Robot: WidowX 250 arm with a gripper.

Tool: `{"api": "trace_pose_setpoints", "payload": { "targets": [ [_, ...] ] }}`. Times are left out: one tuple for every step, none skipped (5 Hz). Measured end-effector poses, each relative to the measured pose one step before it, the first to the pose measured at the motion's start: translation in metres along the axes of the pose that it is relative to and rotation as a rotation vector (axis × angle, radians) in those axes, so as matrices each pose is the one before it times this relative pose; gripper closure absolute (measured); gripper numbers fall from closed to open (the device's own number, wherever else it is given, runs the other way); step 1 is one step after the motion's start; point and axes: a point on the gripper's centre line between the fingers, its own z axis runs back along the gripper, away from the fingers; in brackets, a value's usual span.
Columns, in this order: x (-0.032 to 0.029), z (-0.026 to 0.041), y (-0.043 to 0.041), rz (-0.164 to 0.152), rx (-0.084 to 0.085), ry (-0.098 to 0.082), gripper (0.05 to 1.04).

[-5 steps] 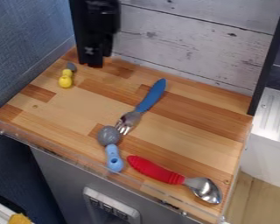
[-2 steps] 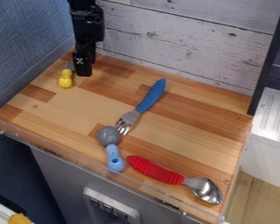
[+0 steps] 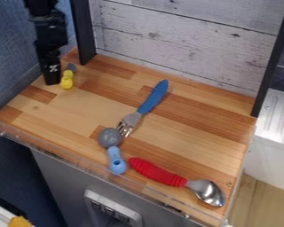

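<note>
Wooden counter (image 3: 191, 119); pale plank wall (image 3: 186, 40) behind.

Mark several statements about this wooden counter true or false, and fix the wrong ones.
1. The red-handled spoon has its metal bowl toward the picture's right. True.
2. The pincer is beside the small yellow-and-grey toy. True.
3. The spoon lies nearer the pincer than the toy does. False: the toy is much nearer.
4. The fork has a yellow handle. False: its handle is blue.
5. The fork's tines are near a grey ball. True.
</note>
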Motion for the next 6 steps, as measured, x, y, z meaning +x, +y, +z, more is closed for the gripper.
{"api": "trace_pose_setpoints", "payload": {
  "targets": [
    [0.00395,-0.00694,-0.00454,-0.0671,0.0044,-0.0035,0.084],
    [0.00599,-0.00439,-0.00050,-0.1554,0.0239,-0.0086,0.084],
    [0.00906,-0.00187,0.00141,-0.2097,0.0273,-0.0126,0.087],
    [0.00350,-0.00441,-0.00046,-0.1499,0.0161,-0.0087,0.085],
    [0.00688,-0.00130,0.00582,-0.0353,0.0220,0.0025,0.135],
    [0.00125,-0.00105,0.00815,0.0946,0.0118,0.0110,0.431]
  ]
}}
